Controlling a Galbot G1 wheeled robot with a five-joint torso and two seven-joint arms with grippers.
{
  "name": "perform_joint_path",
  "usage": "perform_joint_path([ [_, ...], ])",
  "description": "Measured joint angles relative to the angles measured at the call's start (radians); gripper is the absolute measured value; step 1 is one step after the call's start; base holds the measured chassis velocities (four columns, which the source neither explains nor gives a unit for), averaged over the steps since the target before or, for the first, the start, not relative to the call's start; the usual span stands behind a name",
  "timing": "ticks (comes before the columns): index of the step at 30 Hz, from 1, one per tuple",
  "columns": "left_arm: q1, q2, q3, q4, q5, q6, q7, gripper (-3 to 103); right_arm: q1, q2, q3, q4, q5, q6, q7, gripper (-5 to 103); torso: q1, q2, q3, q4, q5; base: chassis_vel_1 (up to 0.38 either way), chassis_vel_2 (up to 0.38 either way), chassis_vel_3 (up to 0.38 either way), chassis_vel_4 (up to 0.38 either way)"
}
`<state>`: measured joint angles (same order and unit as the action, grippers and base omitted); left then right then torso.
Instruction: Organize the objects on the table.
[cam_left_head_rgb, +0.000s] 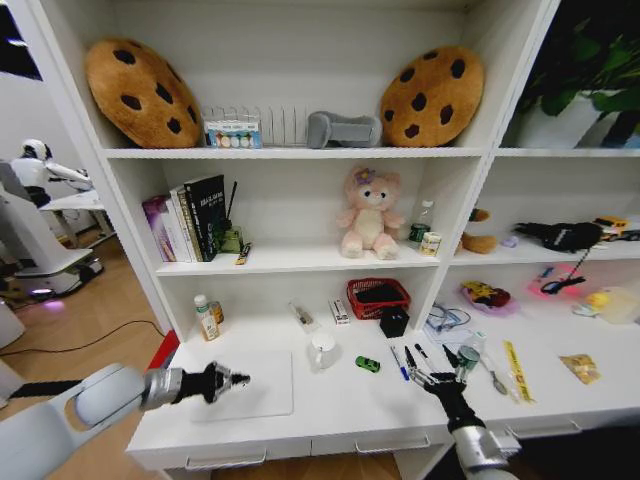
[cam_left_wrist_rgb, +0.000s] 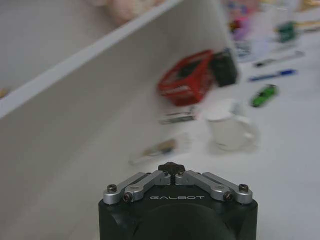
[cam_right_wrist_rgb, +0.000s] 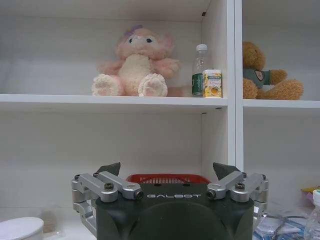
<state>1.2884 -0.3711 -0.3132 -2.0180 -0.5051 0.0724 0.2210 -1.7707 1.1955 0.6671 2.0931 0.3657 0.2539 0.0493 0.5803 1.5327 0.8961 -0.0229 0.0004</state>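
i had the right gripper (cam_left_head_rgb: 437, 379), jaws spread, low right of frame over the pens (cam_left_head_rgb: 403, 362); left gripper (cam_left_head_rgb: 236, 379) closed, in use lower left; drawing the left arm back seemed the step.

GALBOT on left gripper (cam_left_wrist_rgb: 171, 168), right gripper (cam_right_wrist_rgb: 169, 172).

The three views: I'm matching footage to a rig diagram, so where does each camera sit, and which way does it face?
Head view: high on the robot, looking down at the table and shelves; both arms show, left gripper and right gripper.
Left wrist view: behind the left gripper, jaws shut, facing along the table toward the white mug.
Right wrist view: behind the right gripper, jaws open, facing the shelves.
All three show the red basket.
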Motion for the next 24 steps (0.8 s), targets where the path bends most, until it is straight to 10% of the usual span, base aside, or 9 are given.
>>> perform_joint_path([
  [4, 0.027, -0.095, -0.013, -0.008, -0.093, 0.045, -0.24, 0, -0.006, 0.0, 0.0, 0.007, -0.001, -0.003, 0.003, 100, 0.0, 0.0, 0.0, 0.0, -0.0004, 0.0, 0.0, 0.0, 0.0],
  [7, 0.16, -0.295, -0.136, -0.038, -0.143, 0.08, -0.524, 7, -0.023, -0.017, 0.014, 0.019, 0.011, -0.013, 0.022, 100, 0.0, 0.0, 0.0, 0.0005, -0.0008, 0.0, 0.0, 0.0, 0.0],
  [24, 0.475, -0.646, -0.538, -0.295, -0.12, 0.097, -0.578, 66, -0.065, -0.034, 0.012, 0.098, 0.02, -0.097, 0.078, 100, 0.0, 0.0, 0.0, 0.0002, -0.0002, 0.0, 0.0, 0.0, 0.0],
])
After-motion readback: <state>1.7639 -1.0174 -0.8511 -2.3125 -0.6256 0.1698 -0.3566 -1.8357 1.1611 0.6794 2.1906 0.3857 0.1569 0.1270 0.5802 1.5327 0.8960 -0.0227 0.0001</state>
